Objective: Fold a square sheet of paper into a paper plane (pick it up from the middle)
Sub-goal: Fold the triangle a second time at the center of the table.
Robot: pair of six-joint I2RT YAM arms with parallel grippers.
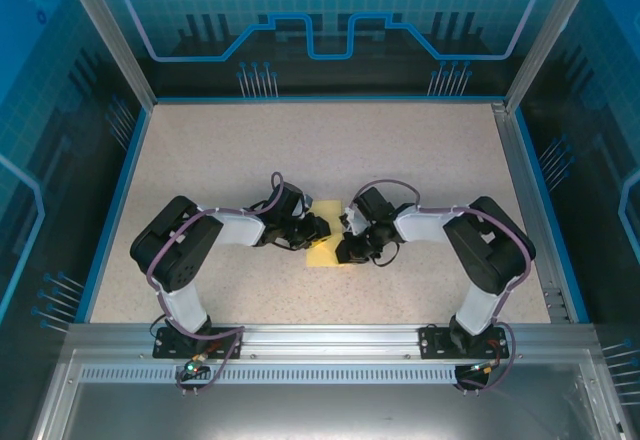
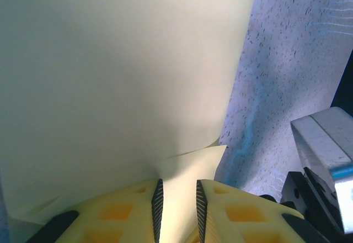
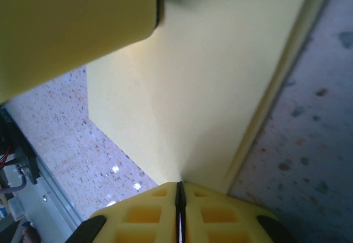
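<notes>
**One square sheet of paper [image 1: 320, 253] met by both arms**

The speckled worktop [image 1: 420, 160] carries everything. The left arm [image 1: 185, 250] and the right arm [image 1: 490, 245] are bent inward toward its middle, and the pale-yellow sheet is found there between their tips. The sheet is seen in more than one layer, with a crease. The left end effector [image 2: 177, 196] is kept narrowly apart, and paper is seen through the gap. The right end effector [image 3: 180, 190] is pressed closed, with the creased paper under its tips.
</notes>
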